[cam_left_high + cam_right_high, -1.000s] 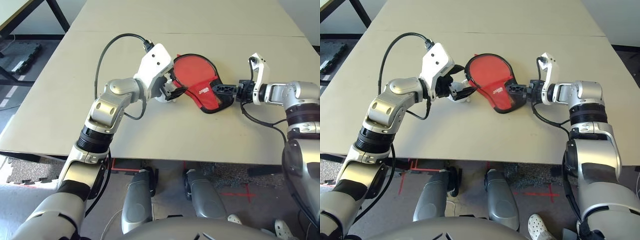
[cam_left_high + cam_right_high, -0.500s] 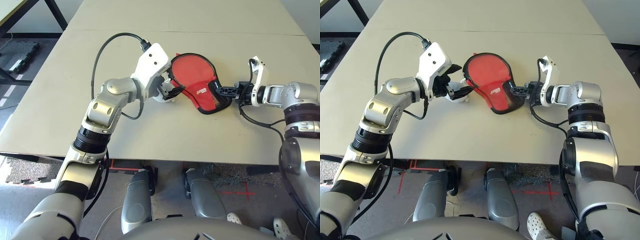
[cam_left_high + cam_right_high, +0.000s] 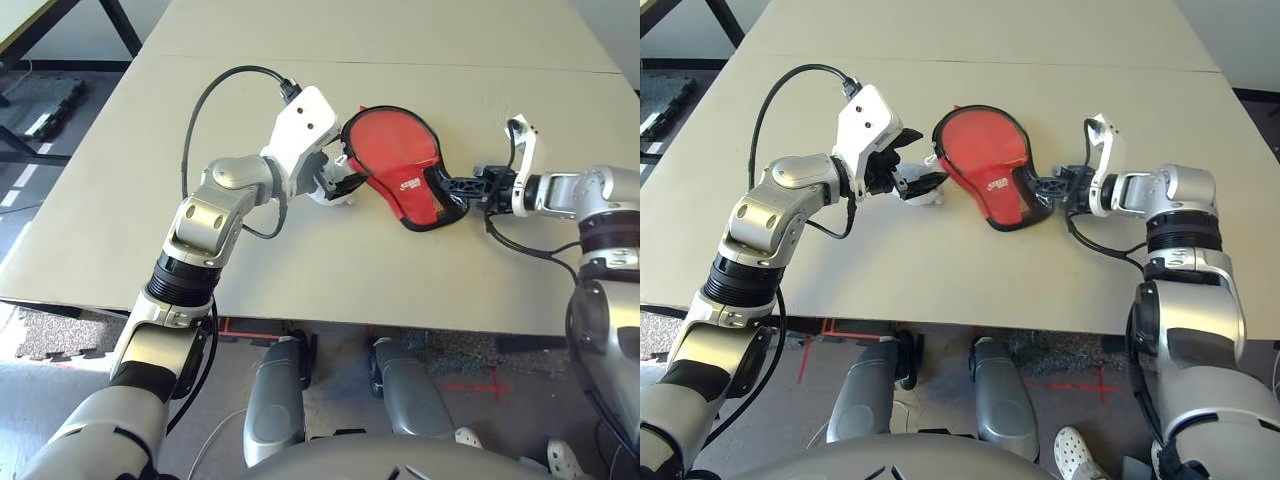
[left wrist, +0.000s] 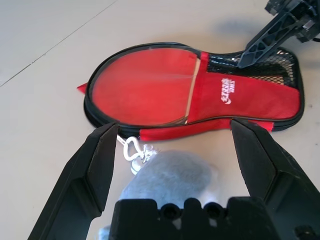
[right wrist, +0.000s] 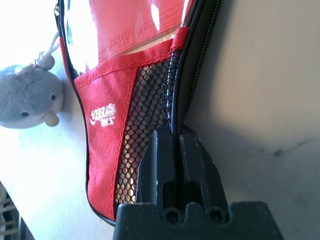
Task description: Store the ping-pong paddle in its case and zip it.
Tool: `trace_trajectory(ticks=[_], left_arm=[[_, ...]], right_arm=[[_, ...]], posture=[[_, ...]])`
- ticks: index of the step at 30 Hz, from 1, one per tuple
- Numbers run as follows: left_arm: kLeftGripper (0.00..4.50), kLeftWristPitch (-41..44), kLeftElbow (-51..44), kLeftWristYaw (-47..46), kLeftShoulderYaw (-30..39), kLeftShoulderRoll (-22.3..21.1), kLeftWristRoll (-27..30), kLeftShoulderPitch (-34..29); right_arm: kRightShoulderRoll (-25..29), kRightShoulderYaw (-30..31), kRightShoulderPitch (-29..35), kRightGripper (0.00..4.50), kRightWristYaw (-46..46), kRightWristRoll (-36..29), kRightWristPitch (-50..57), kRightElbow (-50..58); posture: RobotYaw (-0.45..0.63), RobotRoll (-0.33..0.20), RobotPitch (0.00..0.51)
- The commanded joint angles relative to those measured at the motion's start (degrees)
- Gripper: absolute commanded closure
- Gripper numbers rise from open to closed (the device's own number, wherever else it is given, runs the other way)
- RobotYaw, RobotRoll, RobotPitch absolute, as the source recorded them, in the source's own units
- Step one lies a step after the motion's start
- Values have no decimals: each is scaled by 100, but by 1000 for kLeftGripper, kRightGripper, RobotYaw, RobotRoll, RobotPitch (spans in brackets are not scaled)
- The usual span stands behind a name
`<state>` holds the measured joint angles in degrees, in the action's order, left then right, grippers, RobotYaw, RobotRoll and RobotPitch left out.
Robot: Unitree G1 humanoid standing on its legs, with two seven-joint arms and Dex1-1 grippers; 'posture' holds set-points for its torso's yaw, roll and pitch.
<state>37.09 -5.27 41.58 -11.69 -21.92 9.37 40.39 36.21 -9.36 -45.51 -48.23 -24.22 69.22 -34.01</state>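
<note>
2 pincers: left (image 4: 170, 150) gapes above the pompom (image 4: 167, 172); right (image 5: 176, 150) pinches the case (image 3: 405, 175) edge.

1. Two head cameras look forward and down from above the table's (image 3: 120, 180) near edge.
2. Each wrist camera looks closely along its gripper's fingers.
3. All views share the case (image 3: 400, 170) mid-table.

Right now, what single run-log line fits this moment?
left gripper: open, hovering above fluffy pompom charm | right gripper: shut on narrow end of red fabric case | red paddle: inside
</note>
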Motion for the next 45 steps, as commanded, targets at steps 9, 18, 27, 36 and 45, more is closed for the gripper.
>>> trace_trajectory(ticks=[9, 18, 27, 36, 45], left_arm=[[0, -174, 244, -3, -72, 104, -18, -68], [0, -253, 310, -20, -85, 197, -32, -72], [0, -323, 389, -14, -87, 254, -49, -57], [0, -302, 348, 2, -80, 217, -56, -105], [0, -320, 368, 36, -103, 197, -59, -113]], right_arm=[[580, -365, 1325, 4478, 182, -766, 1488, 1974], [811, -1072, 2121, 4478, 351, -1264, 2161, 2909], [328, -1301, 2507, 4478, 884, -1805, 2328, 3459], [499, -1306, 2438, 3990, 1348, -2168, 2328, 3322], [2119, -387, 1678, 874, 12, -1893, 1244, 2615]], posture=[[-1, 0, 222], [-14, 0, 223], [-17, 0, 224], [-12, 0, 227], [-19, 0, 222]])
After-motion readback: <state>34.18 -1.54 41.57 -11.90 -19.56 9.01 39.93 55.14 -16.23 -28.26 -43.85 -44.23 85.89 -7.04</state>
